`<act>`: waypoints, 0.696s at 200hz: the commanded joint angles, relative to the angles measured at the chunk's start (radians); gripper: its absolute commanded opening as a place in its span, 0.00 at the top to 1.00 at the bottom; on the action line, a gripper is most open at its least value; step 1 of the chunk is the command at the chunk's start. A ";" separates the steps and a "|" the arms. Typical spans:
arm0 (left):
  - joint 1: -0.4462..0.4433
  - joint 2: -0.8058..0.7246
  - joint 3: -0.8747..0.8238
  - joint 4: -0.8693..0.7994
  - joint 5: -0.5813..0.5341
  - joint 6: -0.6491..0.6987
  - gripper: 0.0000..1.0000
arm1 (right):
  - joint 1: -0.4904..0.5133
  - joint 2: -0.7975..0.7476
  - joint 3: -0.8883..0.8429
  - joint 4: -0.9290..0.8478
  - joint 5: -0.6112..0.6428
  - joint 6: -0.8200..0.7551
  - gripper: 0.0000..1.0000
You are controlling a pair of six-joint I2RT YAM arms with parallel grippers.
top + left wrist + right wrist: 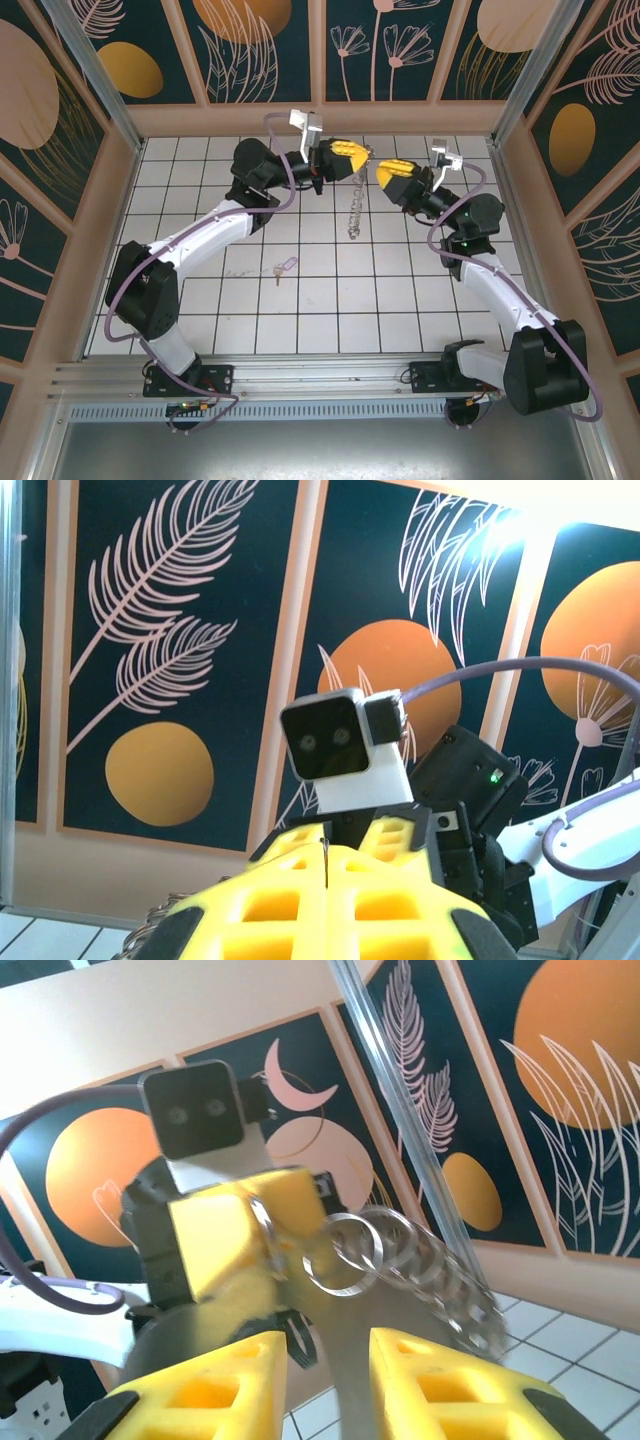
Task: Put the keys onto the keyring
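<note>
Where the two arms meet above the far half of the surface [330,300], a floor of glossy white square tiles with thin grey joints, the items stand as follows

- Keyring [354,210]: a string of thin, bright silvery wire loops, each linked through the next. Its top loop is pinched in the left claw [362,153] and the rest hangs straight down. Whether the lower end touches the tiles cannot be told. In the right wrist view the keyring [345,1255] reads as round, polished, overlapping loops.
- Left claw [325,855]: blocky yellow moulded fingers with square recesses on a black body, pressed together on the keyring with a hairline seam between them.
- Right claw [328,1350]: the same yellow fingers, spread apart and holding nothing, just beside the top loop.
- Key [280,270]: tiny and brassy-silver, with a pale lilac plastic tag. It lies flat on the tiles near the middle of the surface, well apart from both claws.
- Walls [255,45]: matt dark teal panels with orange discs and pale leaf outlines, in wood-toned frames
</note>
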 commanded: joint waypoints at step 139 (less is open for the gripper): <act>-0.007 0.042 0.093 -0.049 0.078 -0.058 1.00 | 0.020 -0.008 0.084 0.046 -0.049 -0.091 0.80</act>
